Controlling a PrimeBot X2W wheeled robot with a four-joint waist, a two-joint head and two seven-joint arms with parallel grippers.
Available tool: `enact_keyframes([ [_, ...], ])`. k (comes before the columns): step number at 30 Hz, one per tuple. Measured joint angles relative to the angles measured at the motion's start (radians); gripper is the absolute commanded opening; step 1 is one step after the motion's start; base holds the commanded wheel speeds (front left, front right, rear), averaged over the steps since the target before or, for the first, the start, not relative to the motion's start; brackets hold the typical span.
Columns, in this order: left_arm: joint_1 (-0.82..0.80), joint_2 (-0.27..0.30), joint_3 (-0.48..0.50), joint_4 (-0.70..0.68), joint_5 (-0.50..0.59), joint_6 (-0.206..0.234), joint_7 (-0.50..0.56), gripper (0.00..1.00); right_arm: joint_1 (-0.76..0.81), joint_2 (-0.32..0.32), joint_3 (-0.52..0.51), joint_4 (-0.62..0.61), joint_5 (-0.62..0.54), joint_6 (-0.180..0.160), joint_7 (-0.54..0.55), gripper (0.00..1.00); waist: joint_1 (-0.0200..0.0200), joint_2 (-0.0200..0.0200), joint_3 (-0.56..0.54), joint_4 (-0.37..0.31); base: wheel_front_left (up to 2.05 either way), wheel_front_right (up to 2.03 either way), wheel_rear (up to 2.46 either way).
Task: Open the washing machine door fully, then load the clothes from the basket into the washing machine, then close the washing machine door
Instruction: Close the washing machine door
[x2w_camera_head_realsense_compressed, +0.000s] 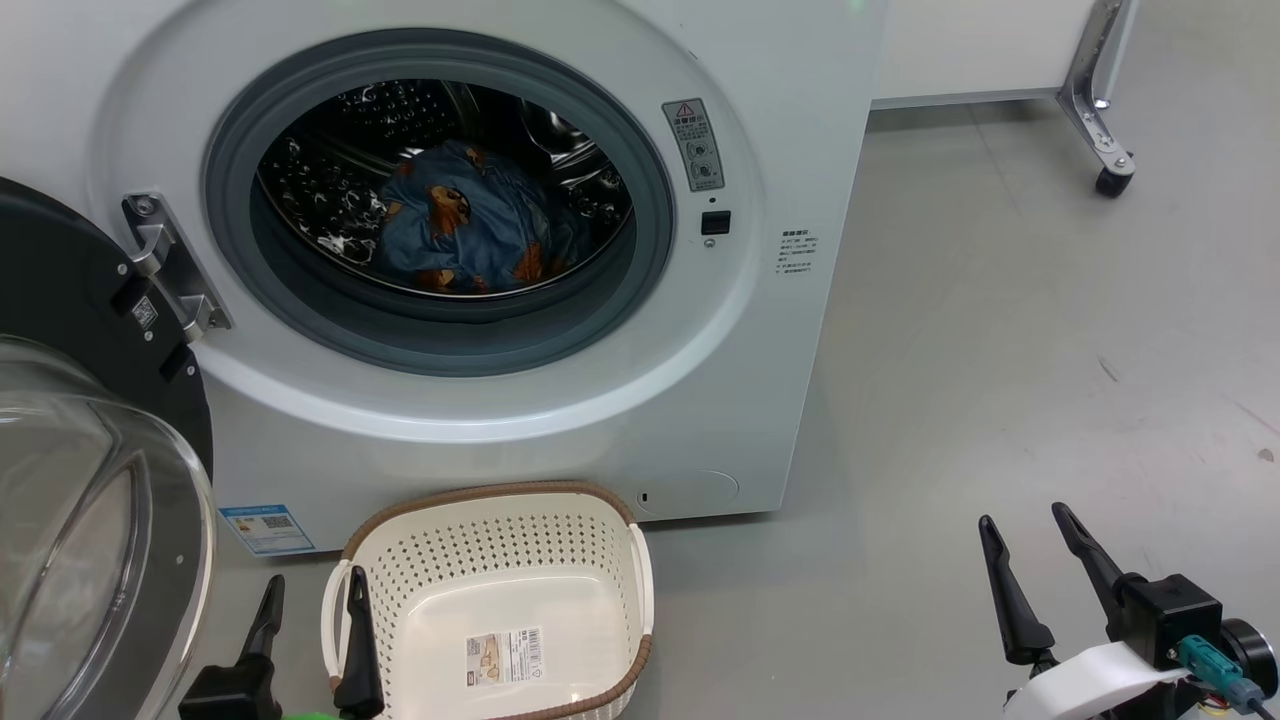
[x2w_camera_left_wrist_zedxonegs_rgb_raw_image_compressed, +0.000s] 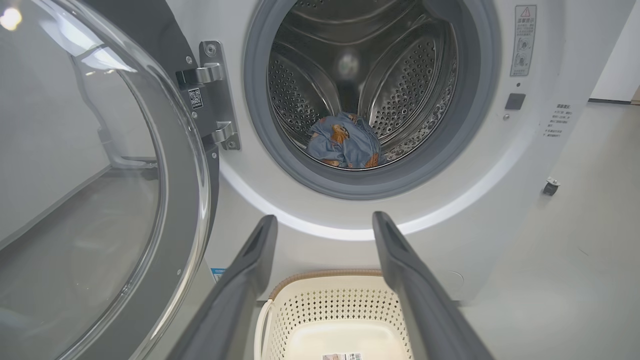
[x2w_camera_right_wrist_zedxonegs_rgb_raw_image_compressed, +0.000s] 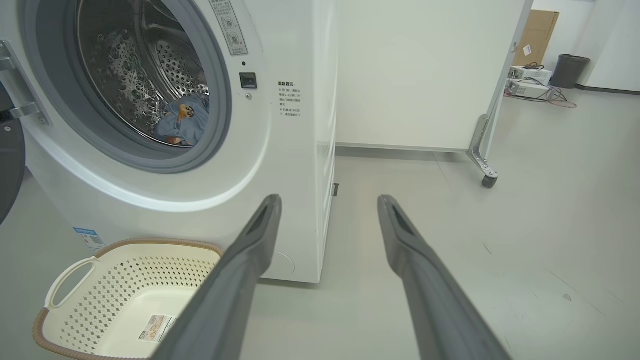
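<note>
Dark fingers of the left gripper (x2w_camera_head_realsense_compressed: 316, 578) rise at the lower left of the head view, spread wide with nothing between them. One of them crosses the left handle of the basket (x2w_camera_head_realsense_compressed: 500, 545) in the picture. At the far left the washing machine door (x2w_camera_head_realsense_compressed: 70, 290) stands swung open on its hinge (x2w_camera_head_realsense_compressed: 170, 265), its glass bowl bulging toward the camera. The right gripper (x2w_camera_head_realsense_compressed: 1023, 515) sits at the lower right over bare floor, well apart from the basket, likewise spread and holding nothing. The basket stands on the floor just before the washing machine (x2w_camera_head_realsense_compressed: 760, 300), with a label (x2w_camera_head_realsense_compressed: 505, 655) on its floor. The clothes (x2w_camera_head_realsense_compressed: 470, 225) lie inside the drum, in the upper middle of the frame.

The left wrist view looks straight to the drum's back wall, with the clothes (x2w_camera_left_wrist_zedxonegs_rgb_raw_image_compressed: 345, 142) heaped at its bottom and the basket (x2w_camera_left_wrist_zedxonegs_rgb_raw_image_compressed: 325, 305) low between the left gripper (x2w_camera_left_wrist_zedxonegs_rgb_raw_image_compressed: 325, 218) fingers. The right wrist view adds the machine's side, a white panel (x2w_camera_right_wrist_zedxonegs_rgb_raw_image_compressed: 415, 75) on a castor (x2w_camera_right_wrist_zedxonegs_rgb_raw_image_compressed: 489, 181), and a dark bin (x2w_camera_right_wrist_zedxonegs_rgb_raw_image_compressed: 571, 70) at the upper right.
</note>
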Motion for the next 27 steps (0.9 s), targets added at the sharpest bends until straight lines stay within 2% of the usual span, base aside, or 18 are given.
enact_keyframes([
  [10,0.001,0.001,-0.006,-0.002,0.000,0.004,0.000,1.00,0.000,0.000,0.001,0.000,0.000,0.000,0.000,1.00,0.0000,0.0000,0.000,0.002,-0.41,0.41,0.00],
  [27,0.017,0.002,-0.010,-0.001,0.010,0.018,0.000,1.00,0.000,0.002,0.001,-0.001,0.000,0.000,0.000,1.00,0.0000,0.0000,0.003,-0.001,-0.77,0.77,0.00],
])
